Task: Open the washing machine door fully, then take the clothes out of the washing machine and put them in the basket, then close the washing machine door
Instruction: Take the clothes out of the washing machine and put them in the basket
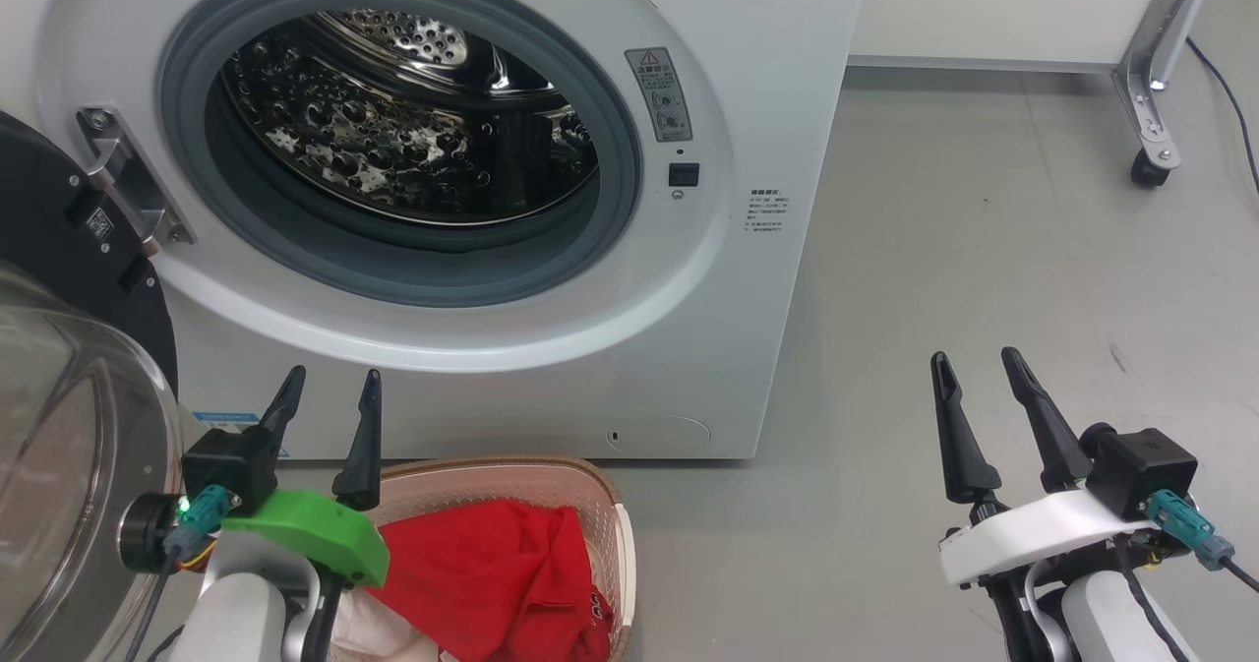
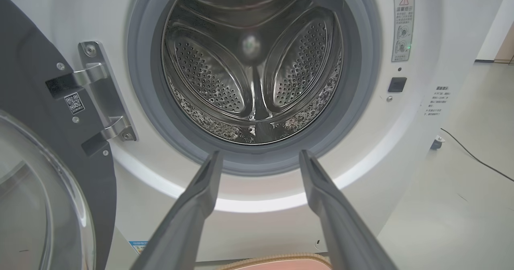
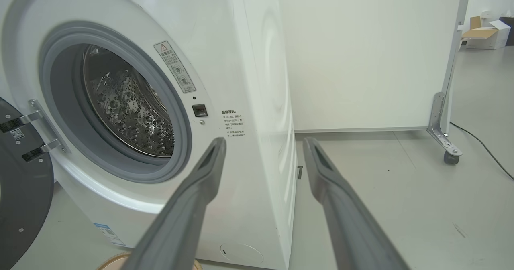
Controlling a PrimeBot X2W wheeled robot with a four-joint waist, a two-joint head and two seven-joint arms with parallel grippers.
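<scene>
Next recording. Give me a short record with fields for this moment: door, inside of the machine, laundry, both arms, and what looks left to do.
door: washing machine door swung wide open on the left
inside: drum of the washing machine shows bare perforated steel, no garment seen
laundry: red clothes lie in the basket, some white fabric beside them
left arm: left gripper open, holding nothing, by the basket
right arm: right gripper open, holding nothing, over the floor
left to do: probably only closing the door
</scene>
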